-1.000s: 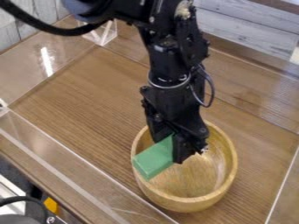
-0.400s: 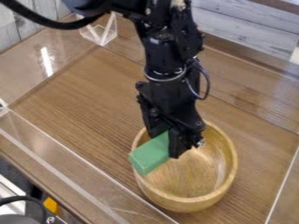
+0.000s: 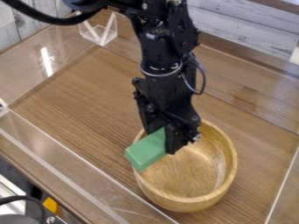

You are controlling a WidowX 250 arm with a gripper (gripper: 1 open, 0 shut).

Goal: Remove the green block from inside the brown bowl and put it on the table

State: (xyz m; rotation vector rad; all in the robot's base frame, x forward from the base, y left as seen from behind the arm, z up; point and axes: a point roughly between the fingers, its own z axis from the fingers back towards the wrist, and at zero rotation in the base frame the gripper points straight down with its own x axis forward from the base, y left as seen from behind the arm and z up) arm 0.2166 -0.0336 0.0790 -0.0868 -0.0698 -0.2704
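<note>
We see one bench (image 3: pixel 82 96), wood-grained with straight plank lines, ringed by low clear walls (image 3: pixel 47 144) along its edges. One black robot arm (image 3: pixel 163 39) reaches down from the far edge and takes up the middle of the view, hiding part of the bench behind it. One brown bowl (image 3: pixel 198 179) sits near the front edge, toward the right corner; its inside is bare apart from what hangs over its left rim. One hand (image 3: pixel 170 140) points straight down above the bowl's left side, its fingers pinching the one green block (image 3: pixel 147 150). The block is tilted and lifted, its lower end overlapping the bowl's left rim in this view; we cannot tell whether it touches the rim. A small clear stand (image 3: pixel 103 31) rests near the far edge.
</note>
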